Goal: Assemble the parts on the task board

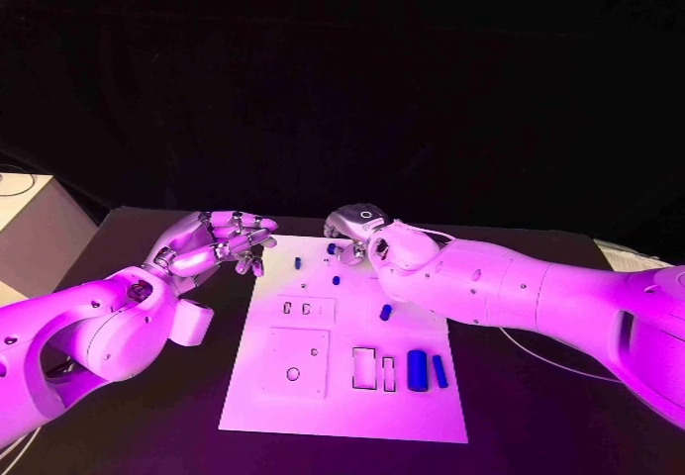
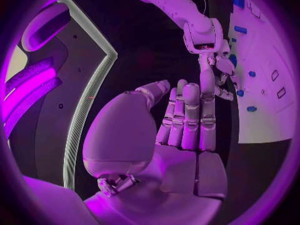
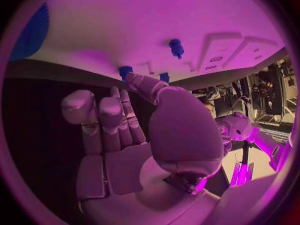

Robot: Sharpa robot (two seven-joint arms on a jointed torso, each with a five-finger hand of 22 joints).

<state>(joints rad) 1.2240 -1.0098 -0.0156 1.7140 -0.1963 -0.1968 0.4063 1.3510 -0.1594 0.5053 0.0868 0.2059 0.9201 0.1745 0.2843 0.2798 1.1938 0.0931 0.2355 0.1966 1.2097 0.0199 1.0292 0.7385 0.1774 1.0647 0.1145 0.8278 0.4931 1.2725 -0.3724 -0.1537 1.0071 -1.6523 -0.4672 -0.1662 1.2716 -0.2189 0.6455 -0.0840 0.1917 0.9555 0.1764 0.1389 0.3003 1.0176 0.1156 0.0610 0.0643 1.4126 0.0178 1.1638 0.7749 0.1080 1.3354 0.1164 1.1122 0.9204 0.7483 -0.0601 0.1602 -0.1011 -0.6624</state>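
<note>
- Lying flat mid-table, the white board [image 1: 342,396] carries small blue parts [image 1: 417,370] — two long ones near its right edge, smaller ones toward the far end.
- Right hand [image 1: 354,230] — over the board's far edge; wrist view shows a fingertip [image 3: 134,79] at a blue part [image 3: 125,71]; whether it grips, cannot tell.
- Left hand [image 1: 222,242] — beside the board's far left corner, fingers loosely curled, holding nothing.
</note>
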